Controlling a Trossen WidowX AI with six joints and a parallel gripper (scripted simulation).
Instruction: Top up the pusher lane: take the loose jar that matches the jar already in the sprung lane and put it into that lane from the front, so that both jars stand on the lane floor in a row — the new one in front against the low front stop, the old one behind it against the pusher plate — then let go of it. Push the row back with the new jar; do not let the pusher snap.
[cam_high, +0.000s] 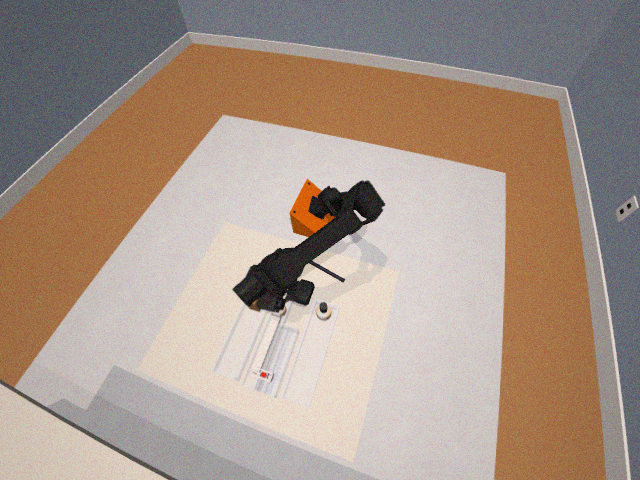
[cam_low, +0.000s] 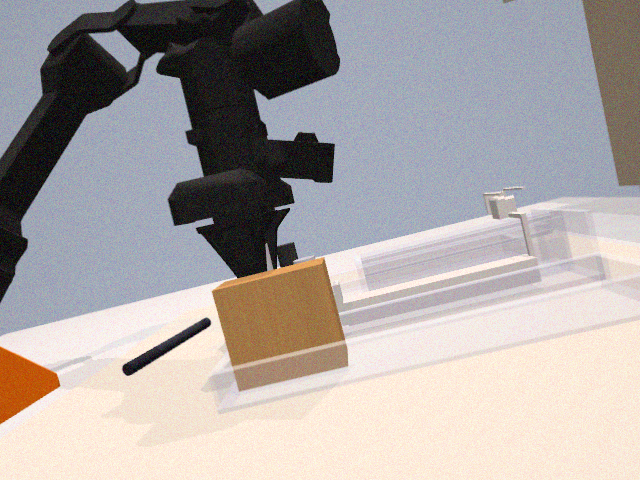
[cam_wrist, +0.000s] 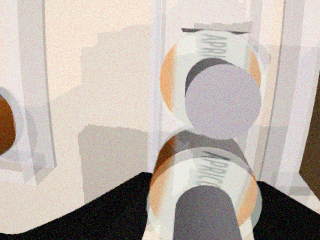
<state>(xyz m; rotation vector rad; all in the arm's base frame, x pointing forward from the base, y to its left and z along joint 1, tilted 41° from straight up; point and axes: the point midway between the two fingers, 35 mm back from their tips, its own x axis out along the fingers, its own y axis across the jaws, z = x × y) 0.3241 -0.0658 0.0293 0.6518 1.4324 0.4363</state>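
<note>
1. I am clamping my gripper (cam_wrist: 200, 186) on the new jar (cam_wrist: 203, 210), my jaws closed against its sides; in the wrist view it is filling the bottom of the frame, grey lid toward me.
2. I am taking the old jar (cam_wrist: 214, 90) as my landmark: it is standing directly ahead of my jar, farther into the sprung lane (cam_wrist: 267, 94), and the two look touching or very nearly so.
3. Just behind the old jar I am seeing a dark edge that I judge to be the pusher plate (cam_wrist: 216, 27), though it is too thin to be sure.
4. The lane's long axis is running straight away from me through the old jar, so I am judging that my push must go along that line, not sideways toward the clear rails flanking the old jar.
5. In the exterior view, the tan box (cam_low: 281, 320) is hiding my fingertips and both jars.
6. To one side of the lane mouth, apart from the old jar, a dark-lidded jar (cam_high: 323, 310) is standing unused.
</note>
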